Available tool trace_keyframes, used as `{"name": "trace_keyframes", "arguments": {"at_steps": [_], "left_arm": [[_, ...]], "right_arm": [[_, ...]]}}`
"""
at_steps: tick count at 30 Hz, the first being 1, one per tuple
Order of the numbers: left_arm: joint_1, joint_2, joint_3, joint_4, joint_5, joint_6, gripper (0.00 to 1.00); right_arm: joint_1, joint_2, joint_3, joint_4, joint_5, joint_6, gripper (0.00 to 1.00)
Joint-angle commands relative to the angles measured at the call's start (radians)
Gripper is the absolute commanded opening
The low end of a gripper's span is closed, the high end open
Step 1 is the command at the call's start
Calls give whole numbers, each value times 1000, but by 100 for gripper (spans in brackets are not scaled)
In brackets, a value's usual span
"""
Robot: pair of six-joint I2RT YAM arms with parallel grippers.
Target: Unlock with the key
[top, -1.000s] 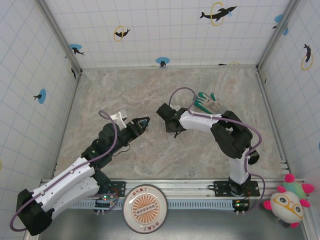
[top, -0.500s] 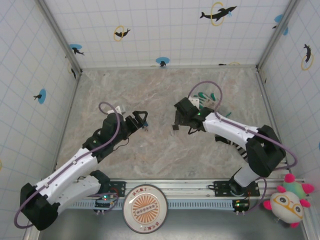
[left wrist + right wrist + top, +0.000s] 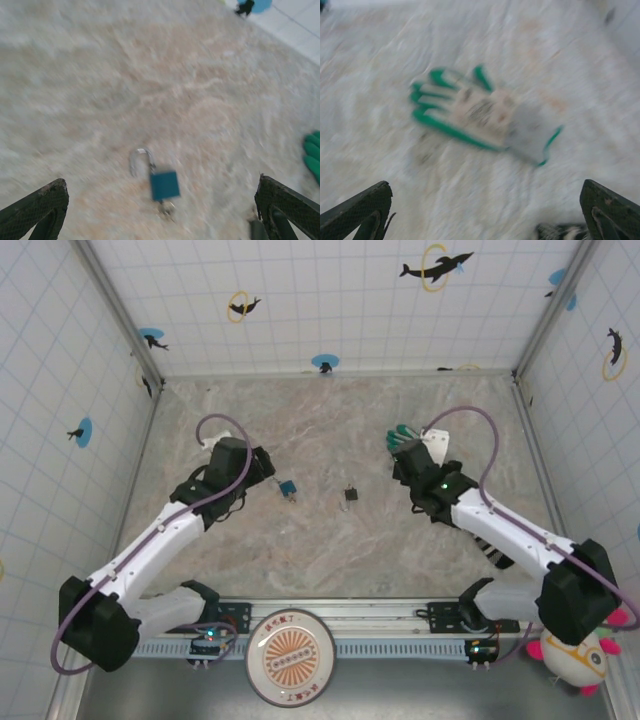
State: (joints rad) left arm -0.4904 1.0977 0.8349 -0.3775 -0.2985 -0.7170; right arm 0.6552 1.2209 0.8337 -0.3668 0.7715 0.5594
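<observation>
Top external view: a marbled beige tabletop (image 3: 320, 560) inside white grid-tiled walls (image 3: 330, 310), with both arms reaching in from the near edge.
Claw, left arm: the left gripper (image 3: 268, 473) has its jaws spread wide with nothing between them. It is near the padlock but apart from it.
Left wrist view: dark fingers (image 3: 37, 210) sit at the two bottom corners, far apart.
Padlock: a small teal-blue square padlock (image 3: 165, 185) with a silvery curved shackle (image 3: 141, 159) lies flat on the tabletop, left of centre between the arms.
Key: the tiny thin silvery-metal key (image 3: 165, 208) is a blurred pale speck touching the padlock body on the edge opposite the shackle. Whether it sits in the keyhole cannot be told.
Block: a small dark square block (image 3: 351, 494) lies to the right of the padlock, apart from it.
Claw, right arm: the right gripper (image 3: 485, 195) has its jaws wide and empty, above the glove.
Glove: a green-and-white fabric glove (image 3: 480, 117) lies flat on the tabletop, partly covered by the right arm from above.
</observation>
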Motion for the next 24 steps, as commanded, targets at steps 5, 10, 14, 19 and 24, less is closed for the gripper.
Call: {"name": "trace_keyframes", "arguments": {"at_steps": [5,10,14,19,24], "left_arm": [[111,-86,-147,313,-401,449,97],[321,-50,-317,594,-327,495,97],[400,85,-430,891,-278,510,97],[403,227,-493,1172,-281,541,97],[403,313,-517,1359,-146,688,97]], "right_arm": [[-28,-201,-341,610,505,-411,99],[-154,-287,-529,833,471,-436,99],[-260,-343,-685,1041,347,-430,99],[-346,-324,-785,1204,214,-453,100],[-400,-232,-780,1315,46,-483,100]]}}
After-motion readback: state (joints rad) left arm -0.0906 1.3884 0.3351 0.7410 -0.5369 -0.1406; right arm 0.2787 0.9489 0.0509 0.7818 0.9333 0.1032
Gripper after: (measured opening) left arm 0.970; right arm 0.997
